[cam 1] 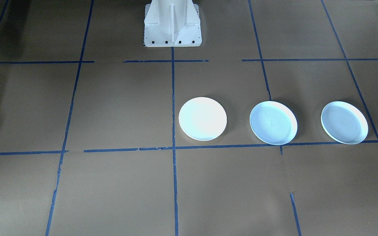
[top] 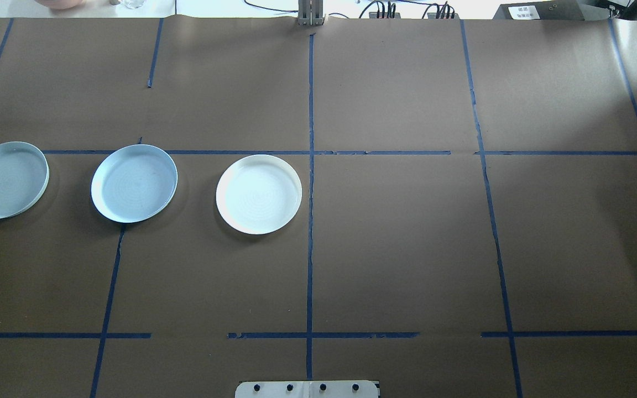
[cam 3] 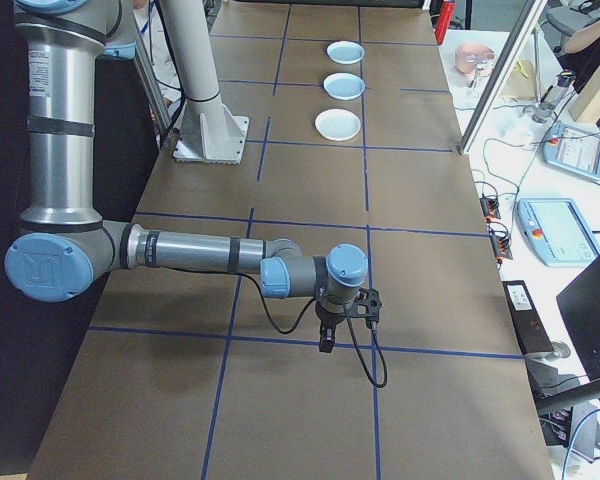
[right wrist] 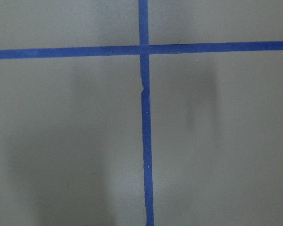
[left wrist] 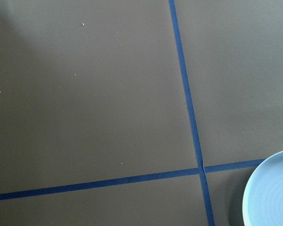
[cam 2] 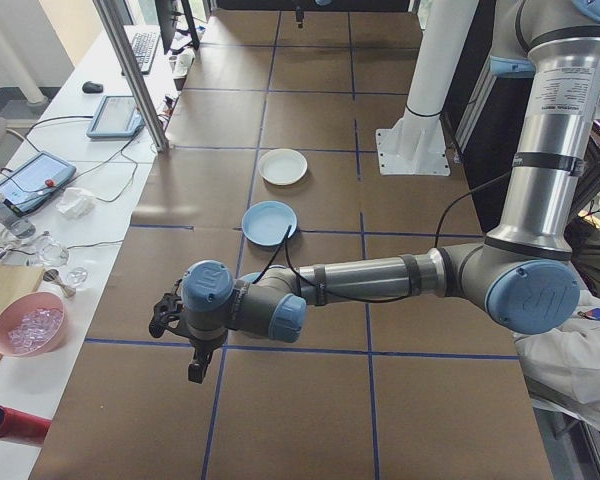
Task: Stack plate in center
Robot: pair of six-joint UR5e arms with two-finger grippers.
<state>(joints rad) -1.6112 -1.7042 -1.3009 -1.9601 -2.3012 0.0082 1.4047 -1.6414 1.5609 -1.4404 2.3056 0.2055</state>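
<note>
Plates lay in a row on the robot's left half of the brown table (top: 407, 249): a white plate (top: 259, 194) just left of the centre tape line (top: 311, 221), a pale blue plate (top: 134, 183) further left, and a second pale blue plate (top: 6, 179) at the left edge, all apart and unstacked. The left gripper (cam 2: 177, 325) hung above the near left end of the table, the right gripper (cam 3: 342, 318) above the right end; whether either claw was released or clenched could not be told.
</note>
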